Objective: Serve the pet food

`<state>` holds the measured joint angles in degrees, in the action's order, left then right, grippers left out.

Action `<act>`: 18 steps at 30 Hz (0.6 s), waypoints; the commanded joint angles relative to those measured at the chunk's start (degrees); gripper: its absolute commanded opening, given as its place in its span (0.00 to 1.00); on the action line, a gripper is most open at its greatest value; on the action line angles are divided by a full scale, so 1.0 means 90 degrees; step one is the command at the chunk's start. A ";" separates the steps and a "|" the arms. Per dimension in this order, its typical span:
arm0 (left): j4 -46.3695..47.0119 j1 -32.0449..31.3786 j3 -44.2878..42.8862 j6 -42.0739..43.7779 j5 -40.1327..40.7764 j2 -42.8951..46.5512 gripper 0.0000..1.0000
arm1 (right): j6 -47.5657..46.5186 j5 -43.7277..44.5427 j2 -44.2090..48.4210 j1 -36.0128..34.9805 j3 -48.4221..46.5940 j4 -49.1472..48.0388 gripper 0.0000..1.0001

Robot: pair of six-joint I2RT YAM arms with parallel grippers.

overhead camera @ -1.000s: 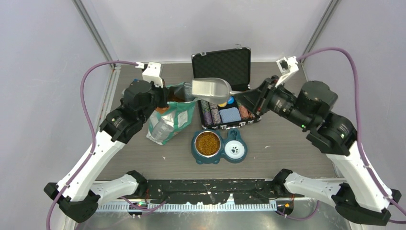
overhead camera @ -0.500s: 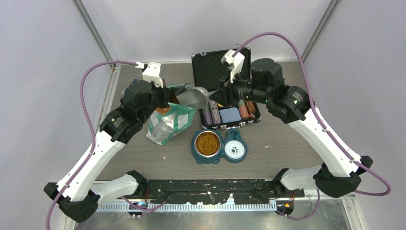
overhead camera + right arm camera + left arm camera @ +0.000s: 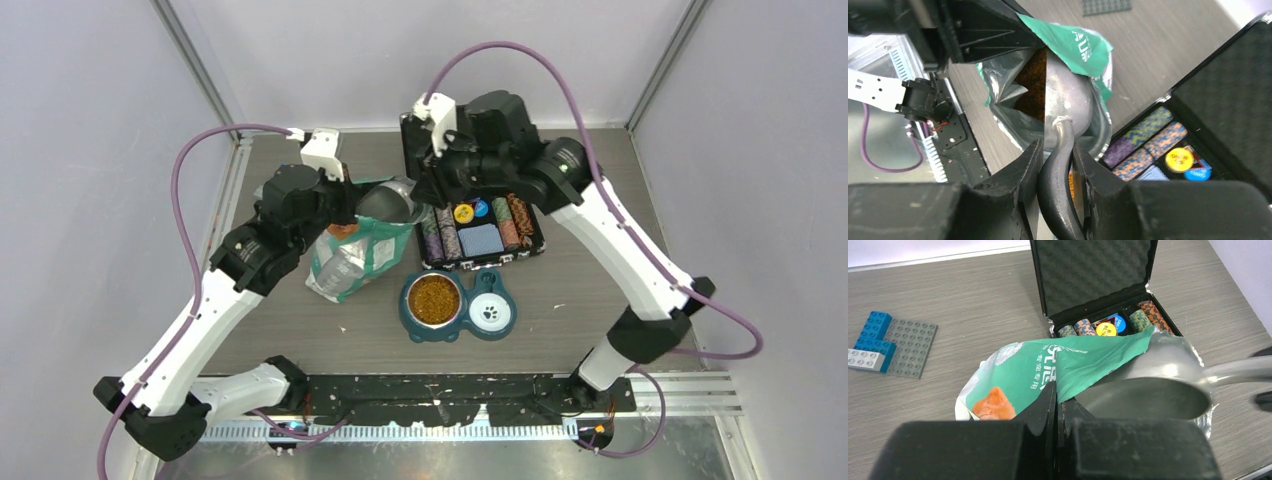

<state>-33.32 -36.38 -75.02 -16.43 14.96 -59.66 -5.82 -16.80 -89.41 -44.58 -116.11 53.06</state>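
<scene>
The teal-and-white bag (image 3: 350, 255) stands left of the case. My left gripper (image 3: 348, 203) is shut on the bag's upper edge (image 3: 1048, 370) and holds its mouth open; the gripper also shows in the left wrist view (image 3: 1058, 395). My right gripper (image 3: 425, 188) is shut on the handle of a metal scoop (image 3: 388, 205). The scoop's bowl (image 3: 1148, 395) sits inside the bag mouth. Orange-brown pet food (image 3: 1035, 75) shows inside the bag, next to the scoop (image 3: 1070, 97). More pet food (image 3: 433, 298) fills the left cup of the teal double bowl (image 3: 460, 332).
The bowl's right white cup (image 3: 489, 313) has a paw print and no food. An open black case (image 3: 480, 225) of striped poker chips lies behind the bowl, under my right arm. A grey Lego plate with blue bricks (image 3: 903, 347) lies at the far left.
My right arm swung left and carried the scoop from above the case into the bag mouth. My left gripper and the bag have not moved.
</scene>
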 commanded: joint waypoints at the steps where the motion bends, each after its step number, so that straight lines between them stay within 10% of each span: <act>1: 0.0306 -0.0105 -0.0290 -0.0370 -0.0184 0.0074 0.00 | 0.0946 0.1517 -0.0631 -0.0102 -0.0992 0.0627 0.05; 8: 0.0403 -0.0170 -0.0262 -0.0713 -0.0171 -0.0098 0.00 | 0.1982 0.3682 -0.1543 -0.0408 -0.1819 0.1791 0.05; 18: 0.0596 -0.0251 -0.0113 -0.0802 -0.0248 -0.0013 0.00 | 0.2876 0.2788 -0.1507 -0.0428 -0.0258 0.0538 0.05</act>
<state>-32.86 -38.04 -75.02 -22.35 13.61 -61.43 16.97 5.67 -103.74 -49.80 -123.39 64.79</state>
